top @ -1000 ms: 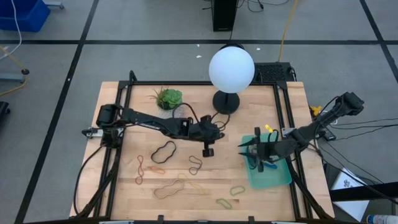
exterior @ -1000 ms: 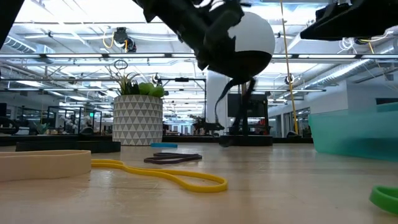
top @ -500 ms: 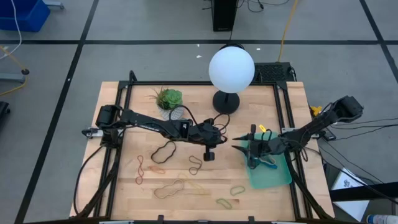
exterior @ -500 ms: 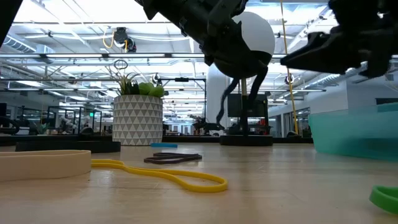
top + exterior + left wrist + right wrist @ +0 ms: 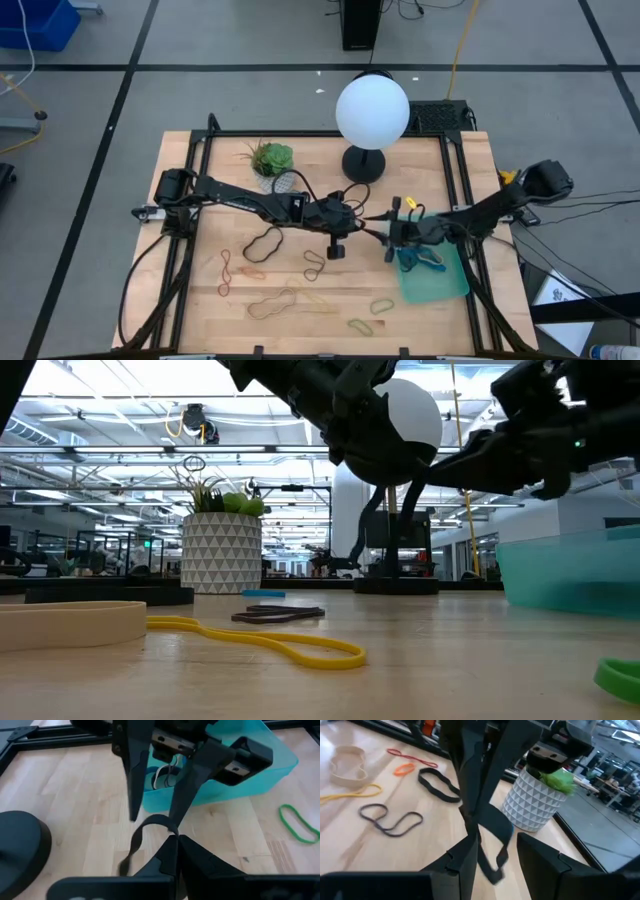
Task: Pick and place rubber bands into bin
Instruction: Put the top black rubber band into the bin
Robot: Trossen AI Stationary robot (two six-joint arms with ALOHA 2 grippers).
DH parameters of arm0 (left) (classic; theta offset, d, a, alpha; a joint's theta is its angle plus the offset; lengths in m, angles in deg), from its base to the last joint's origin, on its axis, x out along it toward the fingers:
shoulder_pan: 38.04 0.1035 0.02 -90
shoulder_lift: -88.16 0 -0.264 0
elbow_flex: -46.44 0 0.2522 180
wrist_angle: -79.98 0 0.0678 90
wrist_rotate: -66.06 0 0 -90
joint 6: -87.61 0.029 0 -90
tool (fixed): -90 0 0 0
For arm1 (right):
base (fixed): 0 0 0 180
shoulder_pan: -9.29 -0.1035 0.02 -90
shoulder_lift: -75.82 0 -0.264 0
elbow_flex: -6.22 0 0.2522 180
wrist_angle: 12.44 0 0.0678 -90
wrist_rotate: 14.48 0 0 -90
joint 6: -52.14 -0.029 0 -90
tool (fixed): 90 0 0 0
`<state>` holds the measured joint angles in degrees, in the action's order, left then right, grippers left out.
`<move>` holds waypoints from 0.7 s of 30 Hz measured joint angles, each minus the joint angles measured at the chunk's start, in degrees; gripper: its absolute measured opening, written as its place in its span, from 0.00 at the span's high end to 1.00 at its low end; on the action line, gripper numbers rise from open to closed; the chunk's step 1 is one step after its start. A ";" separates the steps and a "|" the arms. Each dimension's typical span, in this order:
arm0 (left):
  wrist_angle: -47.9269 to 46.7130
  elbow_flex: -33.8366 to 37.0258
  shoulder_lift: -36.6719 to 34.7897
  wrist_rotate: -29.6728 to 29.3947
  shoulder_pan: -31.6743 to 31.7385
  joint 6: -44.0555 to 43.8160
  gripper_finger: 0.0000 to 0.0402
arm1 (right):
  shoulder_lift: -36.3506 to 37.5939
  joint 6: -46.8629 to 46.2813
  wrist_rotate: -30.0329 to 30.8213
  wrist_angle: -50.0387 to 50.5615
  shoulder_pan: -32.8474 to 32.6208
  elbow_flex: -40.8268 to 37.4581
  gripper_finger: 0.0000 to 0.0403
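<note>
My left gripper (image 5: 360,222) hangs over mid-table, shut on a black rubber band (image 5: 145,827) that droops below it (image 5: 362,532). My right gripper (image 5: 380,230) is open and faces it from the bin's side. Its two fingers (image 5: 134,775) stand on either side of the band's loop. The teal bin (image 5: 440,285) lies at the table's right and holds a few bands (image 5: 425,262). More bands lie on the wood: a black one (image 5: 263,243), an orange one (image 5: 228,266), a tan one (image 5: 275,303) and green ones (image 5: 380,305). My left gripper pinches the black band at one spot on its loop (image 5: 170,831) between its two fingertips. The fingers reach roughly level toward the table's right. The band is lifted clear of the table and hangs slack below (image 5: 495,862). My right gripper: one fingertip (image 5: 175,817) is close beside the band; whether it touches, I cannot tell.
A white globe lamp on a black foot (image 5: 372,112) stands at the far middle, and a white patterned plant pot (image 5: 272,160) stands to its left. The black frame rails (image 5: 460,180) run around the table. Bare wood shows between the loose bands and the bin.
My right gripper has left its place over the bin and gone toward the table's left, up to my left gripper. Its open fingers now stand around the hanging band. My left gripper has stayed nearly in place and keeps its hold on the band.
</note>
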<state>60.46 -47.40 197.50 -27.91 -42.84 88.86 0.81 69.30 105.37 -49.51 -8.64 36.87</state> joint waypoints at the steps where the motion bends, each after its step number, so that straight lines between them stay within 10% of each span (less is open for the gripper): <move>1: 0.00 -0.02 0.00 0.00 0.00 0.00 0.98 | -0.59 0.03 0.01 0.08 0.30 0.52 0.67; 21: -0.52 -0.02 0.00 -0.04 0.00 0.10 0.88 | -2.68 -2.88 0.10 0.69 1.09 3.09 0.98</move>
<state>59.93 -47.42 197.50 -27.95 -42.84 88.96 -1.87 66.42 105.48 -48.81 -7.55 39.95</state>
